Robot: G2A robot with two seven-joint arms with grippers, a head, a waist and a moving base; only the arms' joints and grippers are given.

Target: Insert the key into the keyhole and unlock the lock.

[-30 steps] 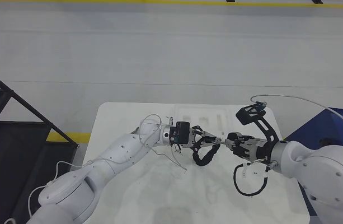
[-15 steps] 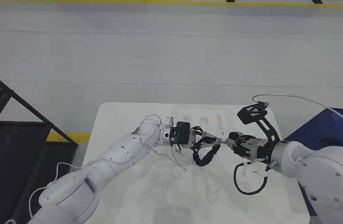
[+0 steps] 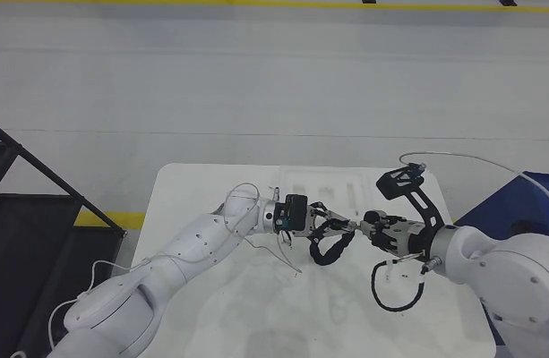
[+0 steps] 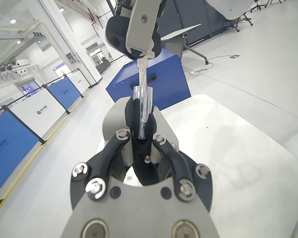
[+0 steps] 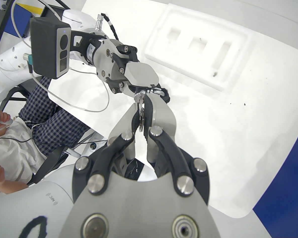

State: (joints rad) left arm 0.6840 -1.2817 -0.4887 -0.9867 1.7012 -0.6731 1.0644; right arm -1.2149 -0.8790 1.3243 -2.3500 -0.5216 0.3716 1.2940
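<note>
Right claw [image 5: 142, 103] nudged slightly left, key [image 4: 142, 71] in lock [image 4: 143, 105] above white table [image 3: 211, 304]

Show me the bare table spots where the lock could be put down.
Widest bare patch: the near half of the table, between the two arms. A smaller one lies at the far left corner, beside the foam tray. Crowded: the middle, where the left gripper with the lock meets the right gripper with the key.
</note>
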